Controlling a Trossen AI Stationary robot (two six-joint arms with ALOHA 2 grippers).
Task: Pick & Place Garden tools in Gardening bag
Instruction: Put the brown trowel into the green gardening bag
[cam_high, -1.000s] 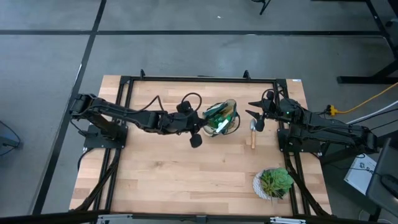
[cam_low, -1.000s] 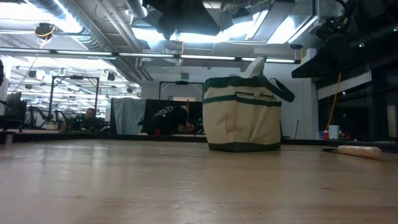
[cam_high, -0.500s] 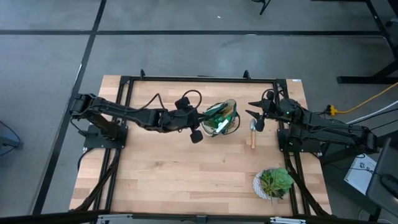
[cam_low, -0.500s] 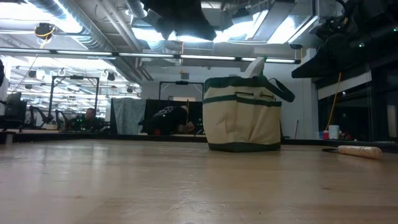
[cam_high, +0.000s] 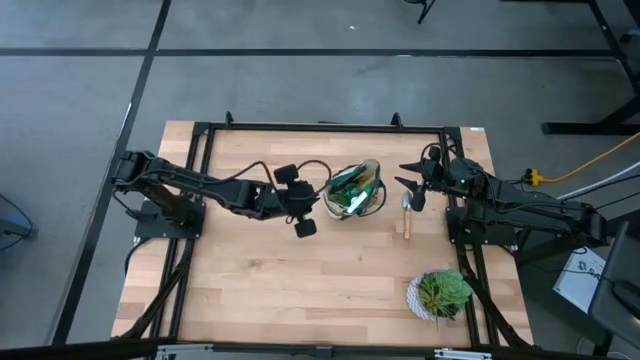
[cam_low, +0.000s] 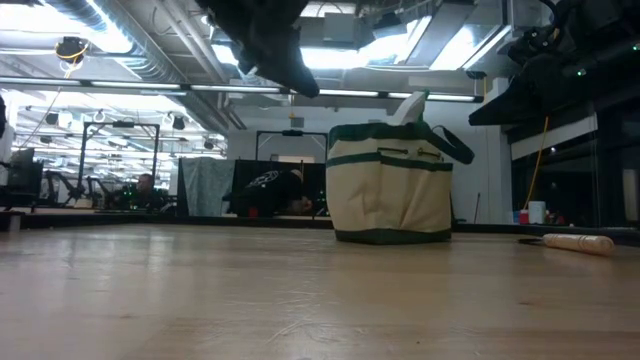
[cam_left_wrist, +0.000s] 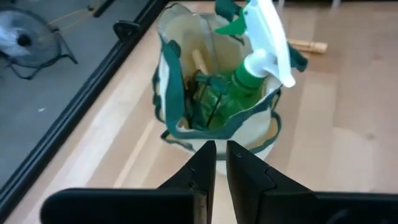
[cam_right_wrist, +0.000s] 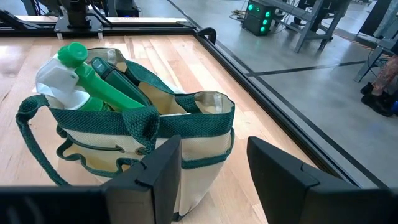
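Plant (cam_high: 441, 293): green and leafy in a white pot, sitting at the near right of the table (cam_high: 270, 290), about 4 o'clock from the bag and well apart from it.
Left gripper (cam_high: 302, 215): hovering above the boards just at 9 o'clock of the bag, clear of it; in the left wrist view its fingers (cam_left_wrist: 205, 163) are standing almost together with only a thin slit between them, gripping nothing.
Wooden-handled tool (cam_high: 406, 219): lying flat on the table at 3 o'clock of the bag, near it but not touching; its pale handle is pointing toward the near edge, its metal end lying under the right gripper.
Gardening bag (cam_high: 355, 190): standing upright near the middle of the table, a little toward the far edge, between the two grippers; beige canvas with dark green trim.
Spray bottle (cam_left_wrist: 256, 68): sitting inside the bag, its white trigger head and green neck sticking out above the rim.
Other contents: a pale wooden handle (cam_left_wrist: 200, 61) is leaning inside the bag, with dark green parts beside it that cannot be told apart.
Right gripper (cam_high: 414, 186): hanging at 3 o'clock of the bag, above the metal end of the loose tool; its fingers (cam_right_wrist: 163, 167) are partly open and carrying nothing.
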